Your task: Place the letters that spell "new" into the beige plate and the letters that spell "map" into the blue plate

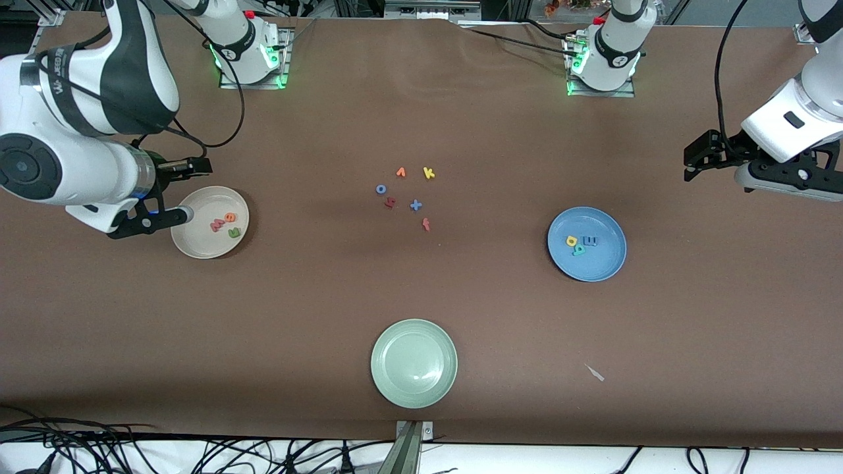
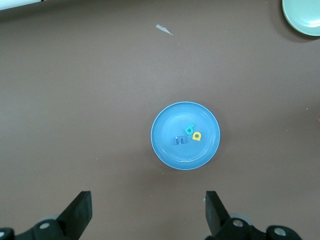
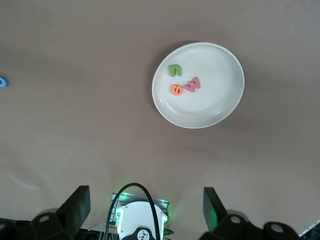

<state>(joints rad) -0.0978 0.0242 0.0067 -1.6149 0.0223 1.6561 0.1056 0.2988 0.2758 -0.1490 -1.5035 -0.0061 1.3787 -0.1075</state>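
Note:
The beige plate (image 1: 197, 245) (image 3: 210, 107) lies toward the right arm's end of the table. In it lie a green "n" (image 1: 234, 232) (image 3: 174, 70), an orange "e" (image 1: 229, 217) (image 3: 176, 90) and a salmon "w" (image 1: 217, 226) (image 3: 192, 84). The blue plate (image 1: 598, 266) (image 2: 170, 156) lies toward the left arm's end and holds a blue "m" (image 1: 591, 241) (image 2: 180, 141), a yellow "a" (image 1: 571, 241) (image 2: 197, 136) and a teal "p" (image 1: 579, 249) (image 2: 189, 129). My right gripper (image 1: 190, 189) (image 3: 145, 197) hangs open and empty over the beige plate's rim. My left gripper (image 1: 699, 158) (image 2: 148, 200) hangs open and empty, high above the table beside the blue plate.
A pale green plate (image 1: 413, 363) (image 2: 305, 15) sits near the front edge. Loose letters lie mid-table: orange "v" (image 1: 400, 172), yellow "k" (image 1: 429, 173), blue "o" (image 1: 380, 189) (image 3: 2, 81), dark red "s" (image 1: 390, 203) and two more. A white scrap (image 1: 595, 372) lies nearer the front camera than the blue plate.

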